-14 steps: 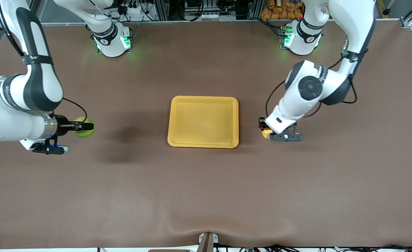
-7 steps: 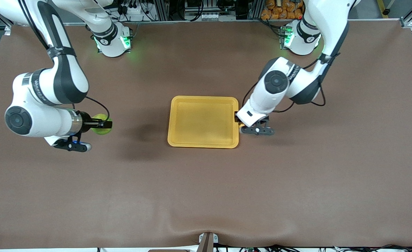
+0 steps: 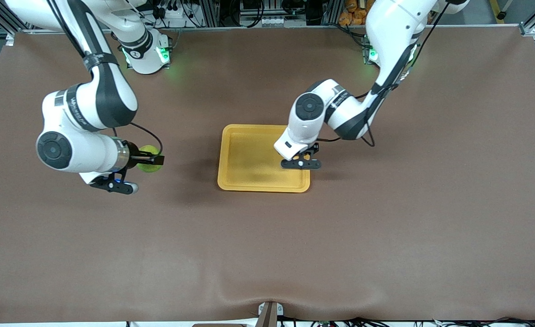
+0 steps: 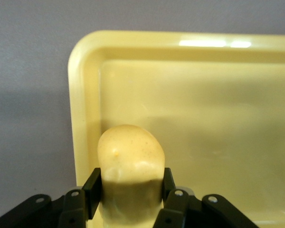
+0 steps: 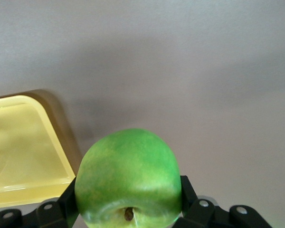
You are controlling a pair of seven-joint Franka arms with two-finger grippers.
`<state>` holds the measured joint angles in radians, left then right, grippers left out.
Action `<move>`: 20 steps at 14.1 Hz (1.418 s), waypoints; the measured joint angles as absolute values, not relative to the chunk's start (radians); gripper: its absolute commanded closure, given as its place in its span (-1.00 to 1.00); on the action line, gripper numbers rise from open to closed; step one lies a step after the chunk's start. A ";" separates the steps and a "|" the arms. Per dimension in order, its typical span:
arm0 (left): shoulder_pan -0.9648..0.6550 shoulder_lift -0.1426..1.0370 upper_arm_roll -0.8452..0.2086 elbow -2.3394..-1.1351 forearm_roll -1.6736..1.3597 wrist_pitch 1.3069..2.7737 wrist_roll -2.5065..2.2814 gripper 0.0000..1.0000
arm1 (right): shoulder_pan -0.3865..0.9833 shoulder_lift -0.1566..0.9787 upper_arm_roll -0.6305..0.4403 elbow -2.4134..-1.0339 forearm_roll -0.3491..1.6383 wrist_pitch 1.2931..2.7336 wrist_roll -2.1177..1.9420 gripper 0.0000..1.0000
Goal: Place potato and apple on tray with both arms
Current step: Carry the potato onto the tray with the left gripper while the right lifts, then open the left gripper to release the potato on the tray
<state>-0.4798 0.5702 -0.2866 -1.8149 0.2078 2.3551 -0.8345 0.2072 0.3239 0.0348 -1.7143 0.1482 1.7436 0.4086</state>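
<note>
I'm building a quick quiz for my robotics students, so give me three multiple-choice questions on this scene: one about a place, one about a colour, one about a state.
1. What is the left claw over?
A. the tray
B. bare table at the right arm's end
C. the right arm's base

2. What colour is the apple?
A. red
B. green
C. purple

3. What state is the right claw in?
A. wide open and empty
B. shut on the apple
C. shut on the potato

Answers:
1. A: the front view shows that claw above the tray's end toward the left arm, and the left wrist view shows the tray below.
2. B: the right wrist view shows it bright green with yellowish patches.
3. B: the right wrist view shows the fingers pressed on both sides of the apple, above bare table beside the tray.
</note>
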 measured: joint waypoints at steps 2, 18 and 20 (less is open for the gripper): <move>-0.481 0.601 -0.284 -1.801 0.250 2.355 -0.864 0.85 | 0.221 0.324 0.035 -1.718 0.150 1.753 0.421 1.00; -0.479 0.632 -0.276 -1.768 0.302 2.352 -0.868 -1.00 | 0.388 0.324 0.035 -1.803 0.176 1.893 0.605 1.00; -0.472 0.630 -0.276 -1.751 0.303 2.352 -0.868 -1.00 | 0.412 0.324 0.035 -1.805 0.176 1.909 0.639 1.00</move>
